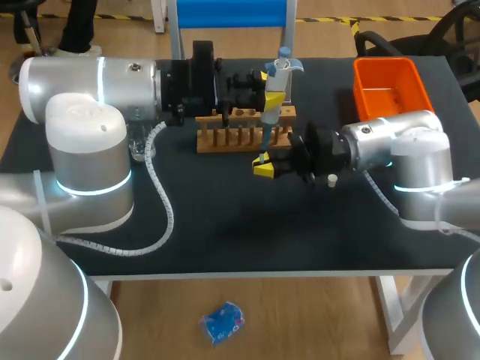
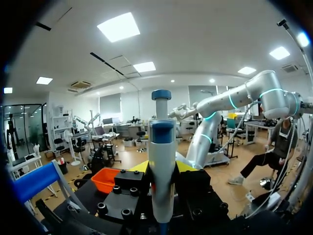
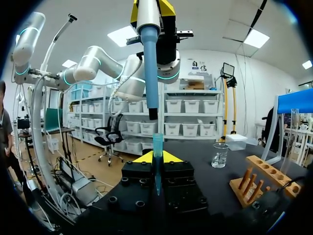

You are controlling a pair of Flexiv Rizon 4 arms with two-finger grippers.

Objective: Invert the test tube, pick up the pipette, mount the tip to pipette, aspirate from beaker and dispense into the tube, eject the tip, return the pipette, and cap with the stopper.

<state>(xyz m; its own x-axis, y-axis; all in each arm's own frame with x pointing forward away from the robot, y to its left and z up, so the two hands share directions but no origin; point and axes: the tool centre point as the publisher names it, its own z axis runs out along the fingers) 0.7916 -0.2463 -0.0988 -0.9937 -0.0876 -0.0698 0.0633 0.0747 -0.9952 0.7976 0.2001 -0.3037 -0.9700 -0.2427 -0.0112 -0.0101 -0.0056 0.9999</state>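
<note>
My left gripper [image 1: 271,96] is shut on the white and blue pipette [image 1: 274,90], which it holds upright over the wooden rack [image 1: 244,133]. In the left wrist view the pipette [image 2: 162,161] stands between the yellow fingertips [image 2: 185,167]. Below it, my right gripper [image 1: 264,166] is shut on a teal pipette tip [image 3: 157,156], pointing down. The pipette's blue shaft [image 3: 149,73] ends just above the tip, with a small gap between them. A clear test tube [image 3: 293,128] stands in the rack [image 3: 264,177]. The glass beaker [image 3: 220,155] sits beyond the right gripper.
An orange bin [image 1: 390,88] stands at the back right of the black table. A small white stopper [image 1: 332,179] lies beside my right wrist. The beaker [image 1: 139,147] is partly hidden behind my left arm.
</note>
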